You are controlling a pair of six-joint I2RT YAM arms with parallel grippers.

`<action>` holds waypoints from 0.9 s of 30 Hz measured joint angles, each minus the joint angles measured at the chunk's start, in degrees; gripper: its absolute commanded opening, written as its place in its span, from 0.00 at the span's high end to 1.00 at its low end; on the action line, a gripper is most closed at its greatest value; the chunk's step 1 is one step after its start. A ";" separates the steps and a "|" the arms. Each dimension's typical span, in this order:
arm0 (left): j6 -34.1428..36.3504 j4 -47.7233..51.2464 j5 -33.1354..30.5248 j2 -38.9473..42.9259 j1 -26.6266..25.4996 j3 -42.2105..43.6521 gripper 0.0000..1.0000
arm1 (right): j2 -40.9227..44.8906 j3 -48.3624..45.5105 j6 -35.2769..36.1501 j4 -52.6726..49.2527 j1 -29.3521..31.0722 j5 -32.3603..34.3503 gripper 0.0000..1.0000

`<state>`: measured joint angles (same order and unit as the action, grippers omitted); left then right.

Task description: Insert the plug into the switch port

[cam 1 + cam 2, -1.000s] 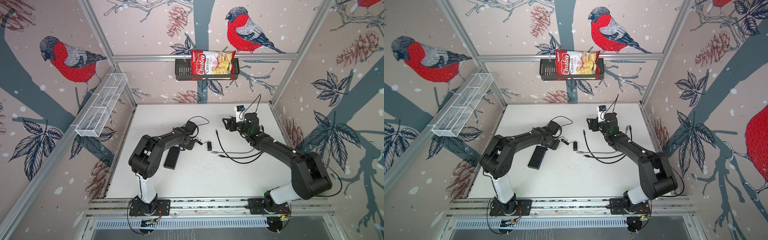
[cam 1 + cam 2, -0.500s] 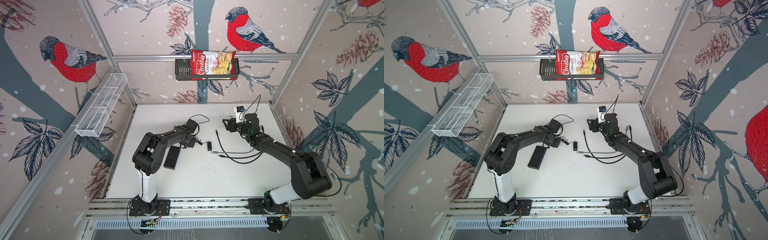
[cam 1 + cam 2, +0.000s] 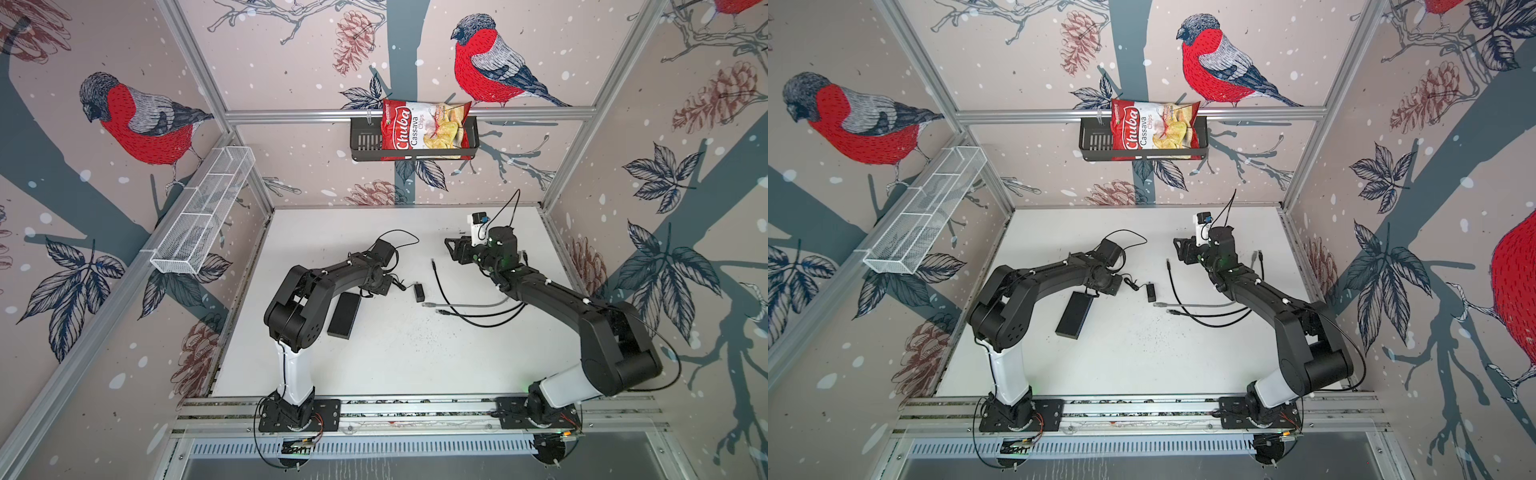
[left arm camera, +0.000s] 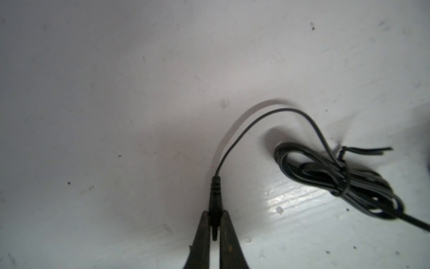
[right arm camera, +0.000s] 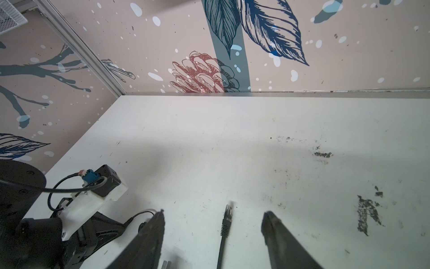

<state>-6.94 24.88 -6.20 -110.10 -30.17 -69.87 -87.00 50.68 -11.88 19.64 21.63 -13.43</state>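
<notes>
Toward nine o'clock of the white table (image 3: 395, 365), our left gripper (image 4: 214, 215) is pinched tight on the black barrel plug (image 4: 215, 193). Its fingers (image 4: 201, 235) meet the plug body from both sides, and the thin cord arcs away to a tied cord bundle (image 4: 325, 172). Our right gripper (image 5: 214, 212) hangs with jaws well apart over the end of a black patch cable (image 5: 226, 217) and holds nothing. The switch (image 3: 344, 314), a flat black slab, lies on the table at about seven o'clock from the left gripper, near it but not touching.

To do this step well, we judge the lift should be slow and low, so the bundle pays out slack instead of tugging the plug askew. The plug's narrow tip seems to point back between the fingers, toward the wrist. We would therefore expect to turn it or pass it over before it can face a port. We cannot see which edge of the switch carries the port, so that needs finding first.

We count two grippers, one switch, one barrel plug and one cord bundle. One small black block (image 3: 419, 292) lies at three o'clock of the left gripper. We also count one grey patch cable (image 3: 469, 305) and what look like two black ones, partly hidden under the right arm.
</notes>
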 measured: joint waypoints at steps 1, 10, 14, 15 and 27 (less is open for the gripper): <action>0.46 -0.31 -0.17 0.31 0.00 0.46 1.00 | 0.00 0.04 0.02 0.02 0.00 -0.28 0.32; 8.07 -1.79 3.45 7.82 -0.74 4.28 1.00 | -0.17 -1.07 4.26 0.44 -0.04 -9.35 0.25; 12.20 -2.73 5.14 9.05 -2.62 4.04 1.00 | -0.37 -2.71 7.30 2.64 -0.02 -15.37 0.26; 13.35 -3.06 5.14 9.22 -3.32 3.93 1.00 | -0.37 -3.72 8.22 3.87 0.09 -16.35 0.26; 25.79 -13.70 2.93 15.72 -9.44 9.14 1.00 | 1.86 -12.57 31.12 13.29 1.73 -20.31 0.23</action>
<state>18.85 11.18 -3.27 -94.39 -39.62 -60.73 -85.14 38.11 19.25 32.93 23.35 -33.74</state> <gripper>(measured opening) 0.087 0.776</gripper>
